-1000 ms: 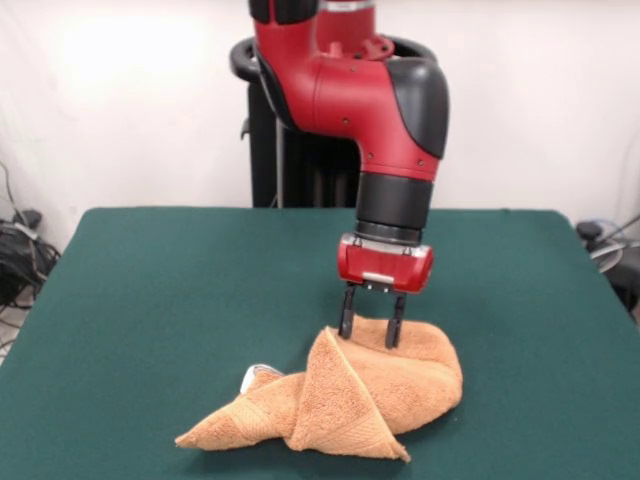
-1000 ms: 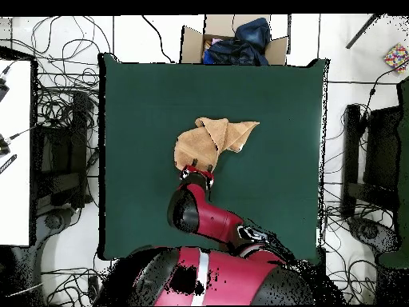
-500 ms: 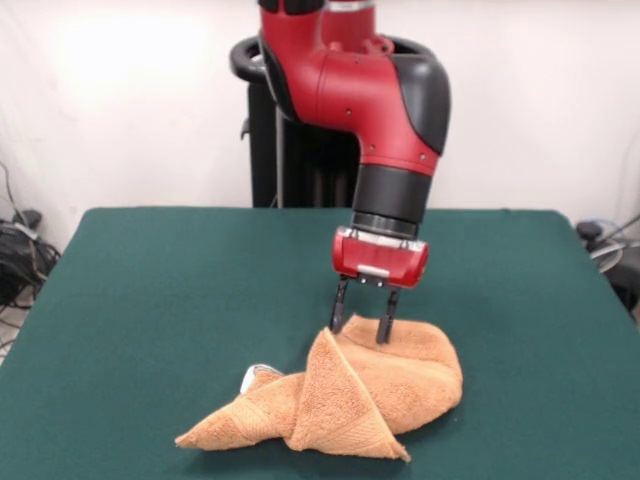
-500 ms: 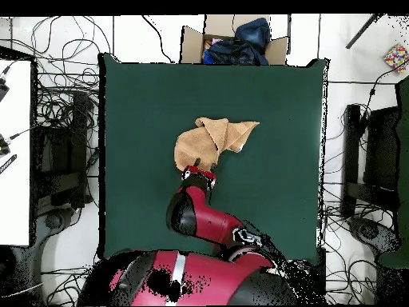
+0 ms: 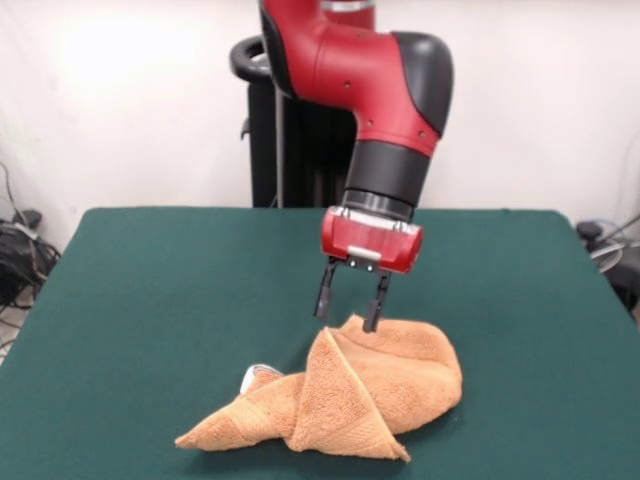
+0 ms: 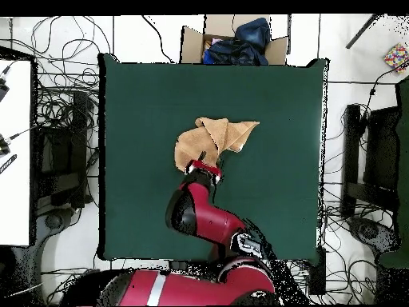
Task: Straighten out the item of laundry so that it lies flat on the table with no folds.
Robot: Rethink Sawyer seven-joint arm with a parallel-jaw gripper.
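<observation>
front view: gripper (image 5: 347, 306) spread, tilted, just above crumpled towel (image 5: 345, 391)

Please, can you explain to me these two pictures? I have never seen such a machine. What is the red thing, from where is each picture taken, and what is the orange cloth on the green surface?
The red and black thing is a robot arm standing on a pedestal at a table with a dark green top. At its end is a gripper: two thin black fingers, open now and holding nothing.

One picture comes from a camera across the table, facing the robot. The other comes from a camera above, looking straight down, with the robot's base at the bottom.

The orange cloth is a towel, lying crumpled and folded over itself; the view from above shows it too. A small white tag shows at one fold. The gripper hangs just above the towel's far edge.
</observation>
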